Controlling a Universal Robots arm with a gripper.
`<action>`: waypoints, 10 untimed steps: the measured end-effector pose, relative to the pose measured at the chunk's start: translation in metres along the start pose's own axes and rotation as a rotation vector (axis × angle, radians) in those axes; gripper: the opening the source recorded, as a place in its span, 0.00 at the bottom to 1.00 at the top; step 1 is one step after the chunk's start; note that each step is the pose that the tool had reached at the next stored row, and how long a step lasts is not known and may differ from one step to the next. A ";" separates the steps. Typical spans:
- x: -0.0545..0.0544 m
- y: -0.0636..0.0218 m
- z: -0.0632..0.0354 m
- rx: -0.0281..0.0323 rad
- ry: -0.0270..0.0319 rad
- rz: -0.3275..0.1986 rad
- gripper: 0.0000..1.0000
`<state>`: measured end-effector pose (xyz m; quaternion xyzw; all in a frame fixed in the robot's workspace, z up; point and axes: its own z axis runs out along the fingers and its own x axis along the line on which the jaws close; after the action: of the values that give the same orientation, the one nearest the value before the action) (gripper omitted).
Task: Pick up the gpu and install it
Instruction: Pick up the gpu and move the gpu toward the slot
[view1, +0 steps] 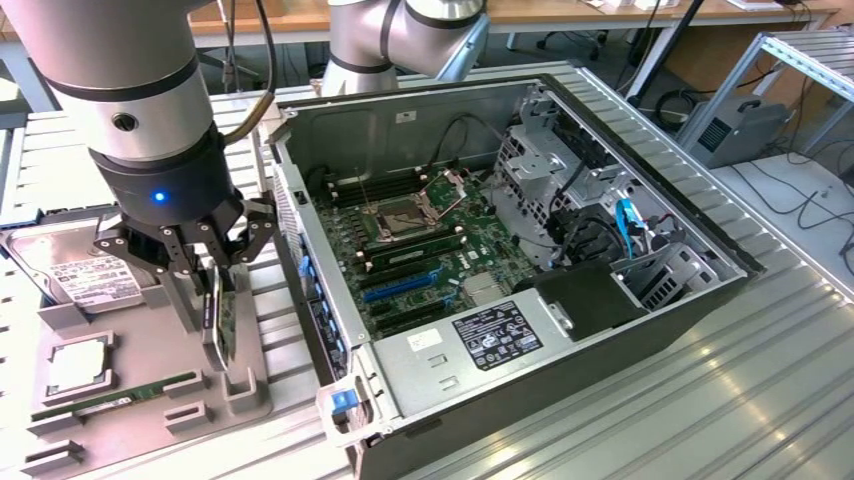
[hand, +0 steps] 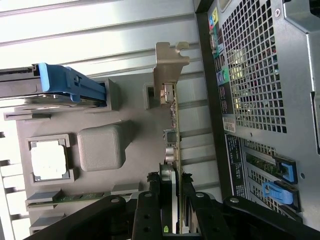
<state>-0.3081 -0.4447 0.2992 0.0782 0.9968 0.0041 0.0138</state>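
- Tray (view1: 260, 405) on the exterior view's left. RAM (view1: 114, 400) lies along its near edge, with the CPU (view1: 76, 366) just behind.
- gpu (hand: 172, 120) stands on edge at the tray's right side, just beside the case (view1: 654, 165). Its silver bracket sits next to a tray post.
- Gripper (hand: 173, 176) comes straight down over the gpu, fingers pinching the card from both faces at the black cooler.
- Can't tell whether the card's lower edge is seated in the tray slot or just clear of it.
- Hard drive (view1: 83, 278) is at the tray's far left.
- Case lies on its side, open, on the right. The motherboard (view1: 441, 250) faces up, blue slots (view1: 400, 287) toward the tray side.
- Arm (view1: 400, 30) base is at the far end, behind the case.
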 end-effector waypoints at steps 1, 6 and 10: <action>0.000 0.0000 0.0000 0.0000 0.0000 0.000 0.28; 0.000 0.0000 -0.0026 0.0002 0.0002 0.000 0.28; 0.000 0.0001 -0.0064 -0.0001 -0.0001 0.000 0.28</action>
<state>-0.3081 -0.4447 0.3056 0.0782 0.9968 0.0041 0.0139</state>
